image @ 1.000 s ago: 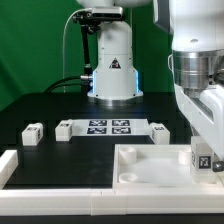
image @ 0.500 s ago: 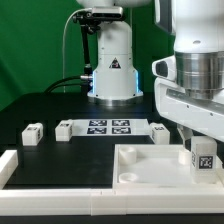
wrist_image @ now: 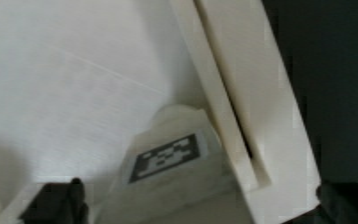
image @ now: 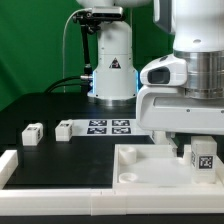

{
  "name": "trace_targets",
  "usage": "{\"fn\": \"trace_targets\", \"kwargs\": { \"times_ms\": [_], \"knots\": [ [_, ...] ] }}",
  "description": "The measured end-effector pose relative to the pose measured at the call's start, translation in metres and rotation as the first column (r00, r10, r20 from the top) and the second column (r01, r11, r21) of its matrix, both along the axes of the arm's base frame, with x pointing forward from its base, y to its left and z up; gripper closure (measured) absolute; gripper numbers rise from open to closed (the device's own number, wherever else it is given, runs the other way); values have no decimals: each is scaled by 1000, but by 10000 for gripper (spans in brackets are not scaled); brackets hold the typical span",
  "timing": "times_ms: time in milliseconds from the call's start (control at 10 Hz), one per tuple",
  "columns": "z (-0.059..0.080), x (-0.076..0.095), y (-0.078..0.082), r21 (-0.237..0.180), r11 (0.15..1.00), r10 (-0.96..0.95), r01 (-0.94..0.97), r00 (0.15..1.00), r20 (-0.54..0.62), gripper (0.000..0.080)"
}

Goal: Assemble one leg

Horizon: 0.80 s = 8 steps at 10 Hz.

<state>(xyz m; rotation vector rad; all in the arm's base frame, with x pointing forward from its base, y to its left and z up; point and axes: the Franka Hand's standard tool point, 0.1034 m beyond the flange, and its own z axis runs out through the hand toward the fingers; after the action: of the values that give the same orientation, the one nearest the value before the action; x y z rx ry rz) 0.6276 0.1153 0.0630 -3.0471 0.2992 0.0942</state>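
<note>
Leg [image: 203, 157] standing upright at tabletop [image: 140, 165] corner, likely seated for screwing. Tool [wrist_image: 194, 205] straddling it, fingertips [wrist_image: 55, 200] apart; not gripping it.

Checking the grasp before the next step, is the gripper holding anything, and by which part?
No, nothing: the gripper is over the small white plastic leg with the black-and-white tag, but its fingers are open.

We read no words or numbers, only a black warning triangle on the robot base [image: 112, 66] and fiducial tags on the leg [image: 203, 157] and the marker board [image: 110, 126].
</note>
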Motion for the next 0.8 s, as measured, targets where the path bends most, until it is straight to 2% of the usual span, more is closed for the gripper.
{"fn": "trace_targets", "kwargs": {
  "times_ms": [100, 400, 500, 600, 700, 800],
  "knots": [
    [0, 0, -2, 5, 994, 105, -105, 994, 12, 150],
    [-1, 0, -2, 6, 993, 122, -122, 992, 13, 177],
    [-1, 0, -2, 6, 993, 122, -122, 992, 13, 356],
    [-1, 0, -2, 6, 994, 107, -107, 994, 12, 356],
    [-1, 0, -2, 6, 996, 90, -90, 996, 10, 512],
    [-1, 0, -2, 5, 996, 90, -90, 996, 10, 509]
  ]
}}
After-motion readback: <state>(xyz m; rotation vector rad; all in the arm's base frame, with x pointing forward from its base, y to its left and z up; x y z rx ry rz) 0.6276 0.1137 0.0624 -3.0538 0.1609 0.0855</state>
